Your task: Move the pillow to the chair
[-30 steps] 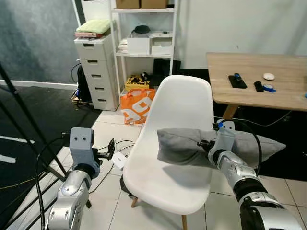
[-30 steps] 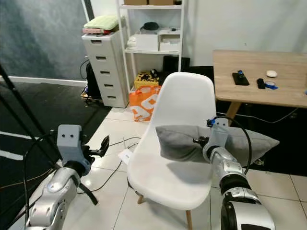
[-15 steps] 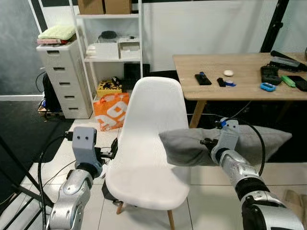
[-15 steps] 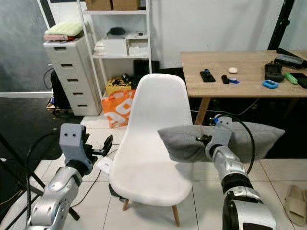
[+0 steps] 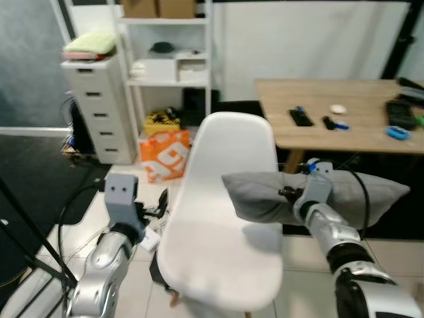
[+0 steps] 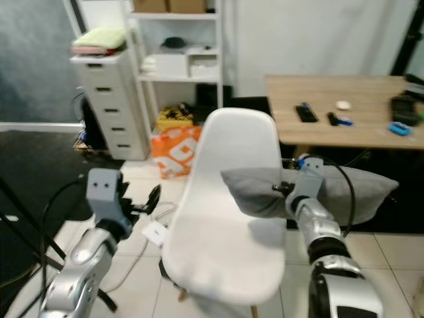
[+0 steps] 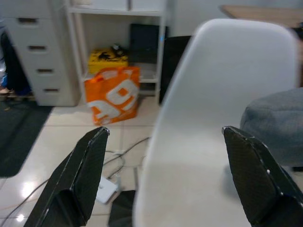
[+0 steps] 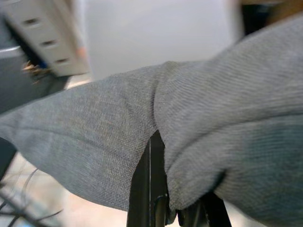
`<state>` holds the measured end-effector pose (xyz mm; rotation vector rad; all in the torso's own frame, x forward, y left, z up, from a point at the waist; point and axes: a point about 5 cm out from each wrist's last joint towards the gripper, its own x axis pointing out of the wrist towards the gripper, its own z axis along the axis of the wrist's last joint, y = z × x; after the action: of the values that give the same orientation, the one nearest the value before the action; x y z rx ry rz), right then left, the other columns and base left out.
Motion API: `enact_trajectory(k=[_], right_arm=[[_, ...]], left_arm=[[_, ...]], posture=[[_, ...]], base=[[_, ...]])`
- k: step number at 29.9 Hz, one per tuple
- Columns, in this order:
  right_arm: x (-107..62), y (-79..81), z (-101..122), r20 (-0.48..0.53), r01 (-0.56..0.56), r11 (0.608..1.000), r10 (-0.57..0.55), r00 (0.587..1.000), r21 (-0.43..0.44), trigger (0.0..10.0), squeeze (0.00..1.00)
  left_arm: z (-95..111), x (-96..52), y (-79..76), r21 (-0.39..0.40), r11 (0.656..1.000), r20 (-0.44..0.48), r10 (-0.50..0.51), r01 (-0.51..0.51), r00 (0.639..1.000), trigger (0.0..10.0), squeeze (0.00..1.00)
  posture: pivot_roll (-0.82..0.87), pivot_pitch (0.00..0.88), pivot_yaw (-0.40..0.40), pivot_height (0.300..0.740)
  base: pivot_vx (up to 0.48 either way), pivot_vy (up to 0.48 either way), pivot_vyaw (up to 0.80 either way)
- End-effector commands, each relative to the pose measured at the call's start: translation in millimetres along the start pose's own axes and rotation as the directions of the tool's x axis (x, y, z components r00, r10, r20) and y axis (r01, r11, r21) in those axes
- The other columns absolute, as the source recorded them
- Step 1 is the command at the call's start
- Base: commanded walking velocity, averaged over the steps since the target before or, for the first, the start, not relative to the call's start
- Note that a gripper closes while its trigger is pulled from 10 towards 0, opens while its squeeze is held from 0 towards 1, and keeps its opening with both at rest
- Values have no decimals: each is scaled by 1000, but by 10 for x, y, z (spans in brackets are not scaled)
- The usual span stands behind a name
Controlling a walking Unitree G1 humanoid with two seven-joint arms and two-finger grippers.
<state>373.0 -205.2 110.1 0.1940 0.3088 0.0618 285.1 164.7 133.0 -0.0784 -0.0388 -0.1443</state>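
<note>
Right gripper (image 5: 286, 195) is clamped on the grey pillow (image 5: 265, 197), centre-right of the left eye frame. Right wrist view confirms it: black fingers (image 8: 147, 179) pinch a fold of the fabric (image 8: 227, 109), cloth bunched around them on both sides.

Pillow is held in the air, roughly level. Its left end overlaps the right edge of the white chair (image 5: 218, 225), above the seat and in front of the lower backrest. Its right end (image 5: 391, 195) sticks out well past the chair toward the right frame edge. Shadow of it falls on the seat; can't tell if any part touches the shell.

Left gripper (image 7: 165, 175) is open, fingers (image 7: 80, 175) spread wide, holding nothing. It sits lower left of the head frames, just beside the chair's left edge, pointed at the chair. Left wrist view has chair back at centre, pillow corner (image 7: 274, 123) at right edge.

Background: wooden bench (image 5: 344, 122) upper right with small items on it, white shelf unit (image 5: 169, 59) upper centre, drawer unit (image 5: 96, 99) upper left, orange bag (image 5: 162, 156) on the floor behind the chair. Tiled floor (image 5: 40, 265) with cables lower left. Frames are a bit blurred.
</note>
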Motion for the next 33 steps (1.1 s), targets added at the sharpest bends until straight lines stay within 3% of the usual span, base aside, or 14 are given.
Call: enact_trajectory(k=[1,8,10,14,18,29,33], right_arm=[[5,9,165,70,-12,999,14,997,-30,10000,0],[10,172,-48,-69,-152,981,145,987,-120,10000,0],[0,143,-139,-127,-142,975,121,985,-173,10000,0],[-4,122,-166,-144,-128,973,101,984,-194,10000,0],[-36,-54,-281,-210,-8,971,-44,977,-238,10000,0],[-116,-266,-412,-271,105,954,-183,945,-281,10000,0],[-202,-448,-502,-297,196,934,-286,911,-299,10000,0]], left_arm=[[19,0,-10,-5,1000,9,-12,12,1000,10000,0],[28,5,-53,-11,999,17,-32,32,999,10000,0],[35,-1,-58,-17,999,22,-41,41,999,10000,0],[39,-3,-58,-20,999,23,-43,43,999,10000,0],[55,-9,-53,-17,999,22,-50,51,998,10000,0],[52,-45,-46,-9,998,8,-63,63,998,10000,0],[46,-113,22,3,999,-9,-48,49,999,10000,0]], posture=[[-203,0,19,740],[-203,0,20,740],[-200,0,21,740],[-200,0,21,740],[-194,0,29,730],[-174,13,31,710],[-161,30,30,695]], base=[[375,0,0],[132,0,0],[0,0,0],[0,0,0],[0,0,0],[0,0,0],[0,0,0]])
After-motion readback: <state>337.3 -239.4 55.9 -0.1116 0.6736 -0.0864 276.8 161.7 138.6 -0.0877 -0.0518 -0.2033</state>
